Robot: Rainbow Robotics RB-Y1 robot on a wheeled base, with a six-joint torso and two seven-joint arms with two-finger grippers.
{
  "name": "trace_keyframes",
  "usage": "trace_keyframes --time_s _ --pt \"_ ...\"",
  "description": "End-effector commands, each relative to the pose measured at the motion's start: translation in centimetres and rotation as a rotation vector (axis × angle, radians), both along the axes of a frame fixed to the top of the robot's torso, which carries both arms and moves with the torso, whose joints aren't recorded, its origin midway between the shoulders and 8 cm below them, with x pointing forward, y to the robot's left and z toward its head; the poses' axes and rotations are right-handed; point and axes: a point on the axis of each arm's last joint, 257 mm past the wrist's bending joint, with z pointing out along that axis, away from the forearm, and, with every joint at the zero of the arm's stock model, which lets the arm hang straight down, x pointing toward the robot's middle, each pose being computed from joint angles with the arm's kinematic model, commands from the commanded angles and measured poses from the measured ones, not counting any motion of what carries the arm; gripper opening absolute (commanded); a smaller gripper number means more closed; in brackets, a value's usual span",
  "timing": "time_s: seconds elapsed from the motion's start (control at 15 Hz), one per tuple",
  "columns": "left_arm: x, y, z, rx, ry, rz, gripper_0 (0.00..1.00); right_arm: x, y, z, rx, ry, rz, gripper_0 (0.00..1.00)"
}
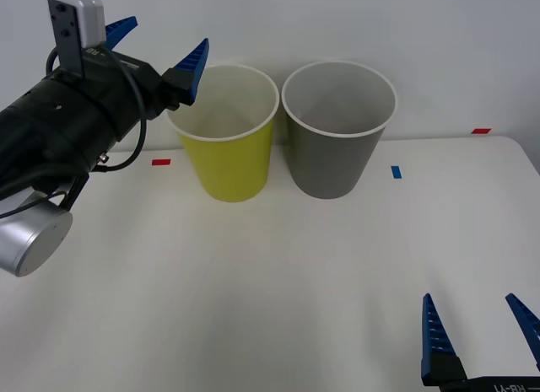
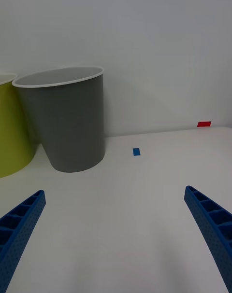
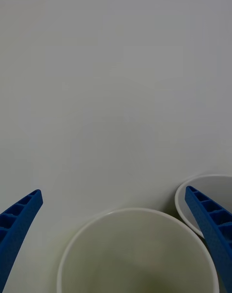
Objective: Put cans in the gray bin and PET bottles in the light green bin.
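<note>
Blue ribbed left gripper (image 1: 158, 48), spread wide and empty, is held beside the tapered yellow-green plastic bin's (image 1: 228, 160) rim; right gripper (image 1: 481, 329), equally wide, is kept low, well apart from the tapered gray plastic bin (image 1: 336, 160).

Bare table (image 1: 253, 282) before light green bin (image 1: 228, 156), gray bin (image 1: 337, 147).

Two bits of lettering are showing: pale upside-down characters on the black body just below the right pincer (image 1: 482, 334), cut off and too partial to be making out, and faint pale ones on the left gripper's black body. Nothing else is carrying readable text.
</note>
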Motion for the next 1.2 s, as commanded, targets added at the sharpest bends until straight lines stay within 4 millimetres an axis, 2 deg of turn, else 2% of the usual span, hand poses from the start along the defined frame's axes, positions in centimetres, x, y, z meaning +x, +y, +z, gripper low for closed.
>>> trace_keyframes --time_s 0.07,0.33,0.67,0.93,1.07,1.2 --pt "-2.6 2.7 -1.3 -0.026 0.031 0.031 1.00 0.0 0.0 0.0 0.000 0.000 0.000 1.00" --pt "-5.7 6.3 -5.1 -0.063 0.033 0.068 1.00 0.0 0.0 0.0 0.000 0.000 0.000 1.00" --pt "-10.3 10.5 -8.2 -0.084 0.001 0.114 1.00 0.0 0.0 0.0 0.000 0.000 0.000 1.00" --pt "-12.9 12.0 -10.6 -0.117 0.019 0.150 1.00 0.0 0.0 0.0 0.000 0.000 0.000 1.00" --pt "-14.9 12.0 -12.2 -0.120 0.007 0.186 1.00 0.0 0.0 0.0 0.000 0.000 0.000 1.00" --pt "-15.8 12.7 -12.8 -0.095 -0.043 0.207 1.00 0.0 0.0 0.0 0.000 0.000 0.000 1.00"
